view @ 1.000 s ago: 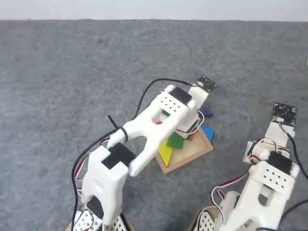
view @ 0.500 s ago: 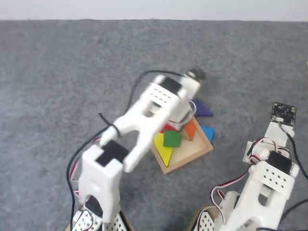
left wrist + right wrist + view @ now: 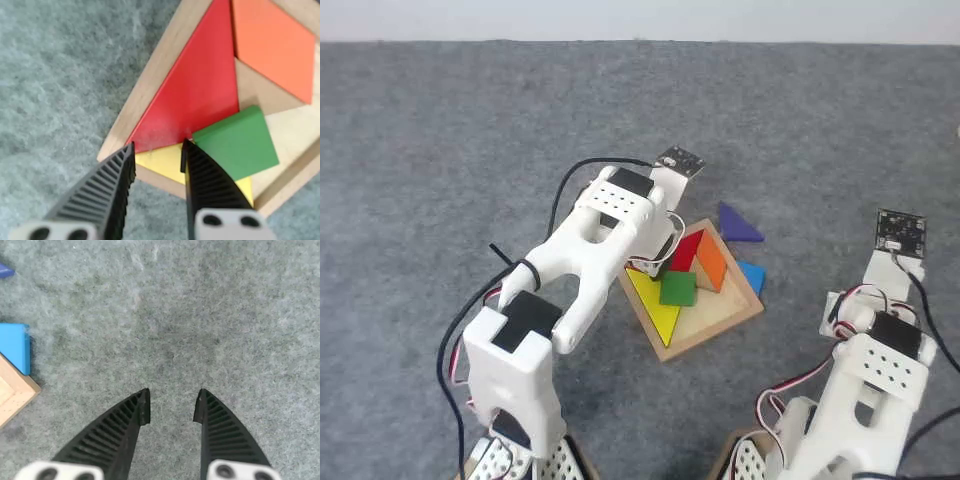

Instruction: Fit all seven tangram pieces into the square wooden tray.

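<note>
Both claws parted, empty: left claw (image 3: 158, 145) over the tray (image 3: 146, 90) rim, right claw (image 3: 173, 391) above grey carpet (image 3: 200, 315).

Tray part-filled; two pieces outside it.

The tray (image 3: 717, 309) lies corner-on on the grey surface (image 3: 460, 140). Inside it, the yellow triangle (image 3: 655, 302) lies along the near-left side, with the green square (image 3: 677, 288) at the middle touching it. The red triangle (image 3: 688, 252) is at the far-left, and the orange parallelogram (image 3: 712, 263) lies beside it. The near-right part is bare wood. The blue piece (image 3: 753, 276) is on the surface just beside the tray's right rim. The purple triangle (image 3: 738, 225) lies farther back, apart from the tray. The left arm (image 3: 590, 250) hangs over the tray's left corner and hides that rim. The right arm (image 3: 880, 375) is at the near right, well apart from the tray.
</note>
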You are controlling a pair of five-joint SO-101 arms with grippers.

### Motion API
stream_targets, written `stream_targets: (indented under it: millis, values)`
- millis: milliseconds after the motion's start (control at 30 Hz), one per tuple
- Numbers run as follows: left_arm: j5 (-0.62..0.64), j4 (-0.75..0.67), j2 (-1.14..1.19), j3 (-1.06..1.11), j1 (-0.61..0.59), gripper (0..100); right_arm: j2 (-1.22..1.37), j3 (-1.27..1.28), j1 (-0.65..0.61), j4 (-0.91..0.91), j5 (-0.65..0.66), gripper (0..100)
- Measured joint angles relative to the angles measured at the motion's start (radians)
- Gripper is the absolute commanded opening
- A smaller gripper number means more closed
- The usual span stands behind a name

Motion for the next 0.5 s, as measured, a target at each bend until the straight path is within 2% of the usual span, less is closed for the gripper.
stream_targets:
  millis: [333, 500]
  values:
    - [0.018, -0.011, 0.0, 0.0, 0.086, 15, -0.006, 0.0, 0.0, 0.0, 0.0, 17.5]
    - [0.031, 0.0, 0.0, -0.003, 0.087, 15, -0.006, 0.0, 0.0, 0.0, 0.0, 17.5]
